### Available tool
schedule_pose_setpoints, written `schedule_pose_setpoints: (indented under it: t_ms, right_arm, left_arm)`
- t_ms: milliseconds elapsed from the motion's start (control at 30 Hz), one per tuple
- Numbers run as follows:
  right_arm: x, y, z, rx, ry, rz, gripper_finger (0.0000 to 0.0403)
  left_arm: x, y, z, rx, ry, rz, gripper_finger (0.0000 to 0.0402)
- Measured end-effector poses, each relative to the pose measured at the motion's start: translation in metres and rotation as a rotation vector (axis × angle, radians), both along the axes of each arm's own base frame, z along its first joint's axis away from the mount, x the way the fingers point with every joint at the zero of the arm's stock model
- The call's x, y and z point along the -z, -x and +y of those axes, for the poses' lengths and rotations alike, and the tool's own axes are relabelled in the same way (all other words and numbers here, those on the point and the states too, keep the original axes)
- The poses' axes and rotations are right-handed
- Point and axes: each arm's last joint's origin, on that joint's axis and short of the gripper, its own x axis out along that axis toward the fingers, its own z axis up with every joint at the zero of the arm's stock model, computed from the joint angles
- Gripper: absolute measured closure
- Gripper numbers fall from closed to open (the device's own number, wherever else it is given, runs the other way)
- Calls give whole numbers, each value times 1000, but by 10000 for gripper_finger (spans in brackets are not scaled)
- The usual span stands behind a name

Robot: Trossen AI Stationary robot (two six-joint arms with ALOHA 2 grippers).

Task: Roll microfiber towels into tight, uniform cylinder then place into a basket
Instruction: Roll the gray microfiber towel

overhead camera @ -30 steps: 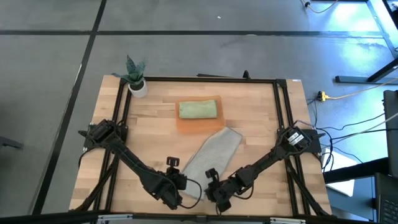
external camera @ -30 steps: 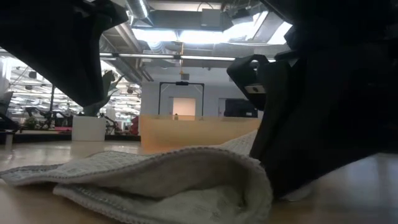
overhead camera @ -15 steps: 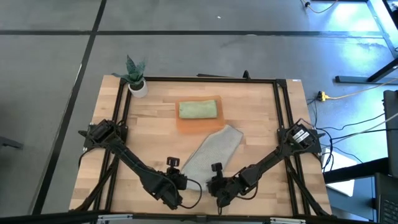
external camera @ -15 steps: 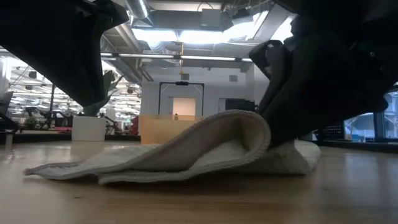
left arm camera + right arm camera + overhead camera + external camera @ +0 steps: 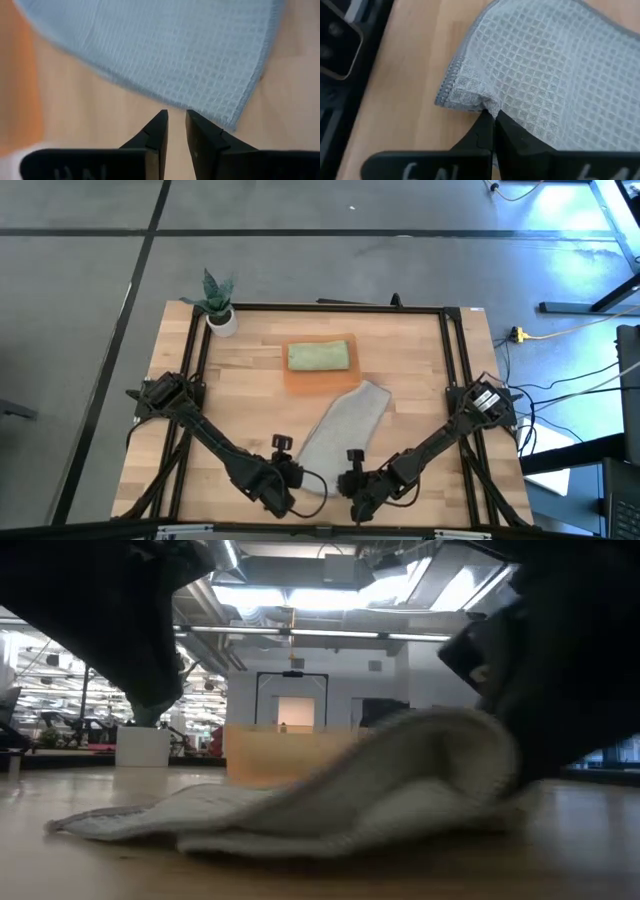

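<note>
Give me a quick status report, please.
Right gripper shut on grey towel edge. Left gripper slightly open, just off it. Nothing blocking the basket.

The wooden table [image 5: 420,370] carries 3 things directly. A grey waffle-weave towel [image 5: 335,430] lies flat and slanted, its near end just beside the left gripper [image 5: 290,480] and pinched at a corner by the closed right gripper [image 5: 352,480]. Beyond both grippers, touching the towel's far end, sits the orange basket [image 5: 320,378]. Well beyond the left gripper, at the table's far corner, stands 1 small white plant pot [image 5: 222,320].
</note>
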Motion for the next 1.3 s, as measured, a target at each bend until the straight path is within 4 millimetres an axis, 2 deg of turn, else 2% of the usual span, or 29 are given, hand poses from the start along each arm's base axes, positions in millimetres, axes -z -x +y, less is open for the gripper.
schedule_pose_setpoints:
  t_ms: [200,333,533,767,900,1100,1300]
  right_arm:
    - [1,10,13,-42,-109,69,398]
    - [1,19,23,-42,-135,77,397]
    - [-3,33,33,59,-125,37,396]
    - [-25,54,27,298,-114,-7,396]
    - [-27,58,21,395,-139,21,396]
    - [-26,53,13,427,-135,46,395]
    - [-26,49,9,413,-108,45,395]
  left_arm:
    - [5,-11,-1,119,17,-54,340]
    - [5,-16,5,103,21,-62,340]
    - [5,-19,8,99,23,-68,340]
    - [3,-21,3,142,30,-97,340]
    - [2,-23,2,141,42,-116,340]
    - [0,-34,-6,161,109,-237,340]
    - [-2,-37,-9,180,132,-269,340]
